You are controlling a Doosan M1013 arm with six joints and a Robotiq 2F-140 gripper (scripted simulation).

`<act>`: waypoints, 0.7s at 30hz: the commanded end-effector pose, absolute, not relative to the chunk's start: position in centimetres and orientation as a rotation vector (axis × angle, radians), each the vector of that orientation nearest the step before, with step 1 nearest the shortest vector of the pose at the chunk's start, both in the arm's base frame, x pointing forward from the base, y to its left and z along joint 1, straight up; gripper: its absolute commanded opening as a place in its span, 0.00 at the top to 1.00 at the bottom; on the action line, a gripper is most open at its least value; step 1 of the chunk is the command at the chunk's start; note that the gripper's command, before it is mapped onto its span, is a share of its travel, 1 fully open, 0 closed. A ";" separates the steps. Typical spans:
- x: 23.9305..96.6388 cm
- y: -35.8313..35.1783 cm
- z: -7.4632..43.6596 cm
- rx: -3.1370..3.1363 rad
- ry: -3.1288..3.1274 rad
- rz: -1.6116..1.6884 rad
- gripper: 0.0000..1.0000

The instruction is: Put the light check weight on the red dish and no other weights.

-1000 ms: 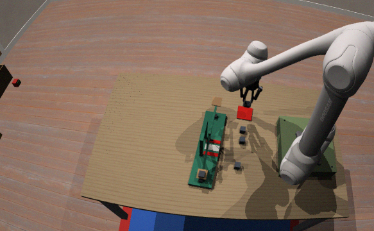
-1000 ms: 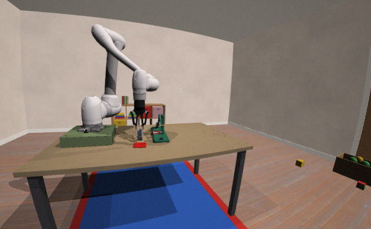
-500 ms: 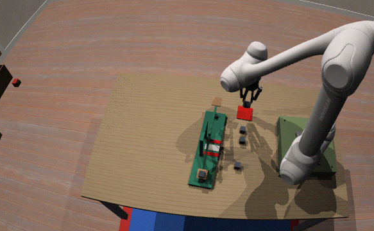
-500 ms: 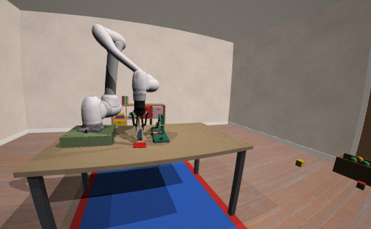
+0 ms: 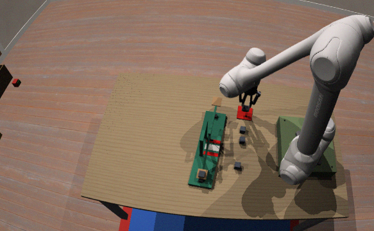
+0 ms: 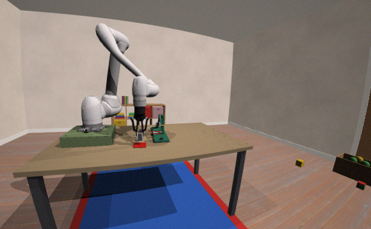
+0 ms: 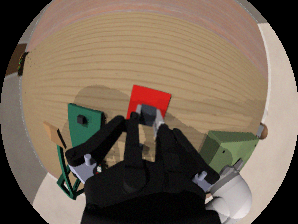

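Note:
My gripper [image 5: 246, 108] [image 6: 140, 137] [image 7: 147, 112] is shut on a dark grey weight [image 7: 149, 114] and holds it low over the red dish [image 5: 244, 117] [image 6: 139, 145] [image 7: 153, 94], toward the dish's edge in the wrist view. A small gap shows under it in the exterior view. The dish lies flat. Three dark weights [image 5: 242, 129] [image 5: 242, 140] [image 5: 237, 165] lie on the table apart from the dish. Another weight [image 5: 201, 174] sits in the balance's near pan. The far pan [image 5: 217, 101] [image 7: 52, 134] is empty. The pointer's exact field cannot be told.
The green rocker balance [image 5: 217, 126] [image 6: 161, 138] [image 7: 86, 133] stands beside the dish and the weights. The arm's green base block [image 5: 286, 123] [image 6: 88, 140] [image 7: 220, 145] is on the other side. The wooden table [image 5: 142, 128] [image 6: 185, 149] carries them all.

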State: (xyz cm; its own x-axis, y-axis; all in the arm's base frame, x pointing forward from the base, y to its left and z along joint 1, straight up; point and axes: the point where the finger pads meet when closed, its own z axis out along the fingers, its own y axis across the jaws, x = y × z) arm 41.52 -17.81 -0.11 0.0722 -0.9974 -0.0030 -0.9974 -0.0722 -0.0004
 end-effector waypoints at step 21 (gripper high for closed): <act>41.6 -17.9 -2.9 -2.299 2.134 -0.002 0.76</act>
State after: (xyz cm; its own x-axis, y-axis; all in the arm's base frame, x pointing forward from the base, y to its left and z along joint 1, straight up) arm 41.65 -17.89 -2.73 0.0725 -0.9974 -0.0025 -0.9974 -0.0725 -0.0007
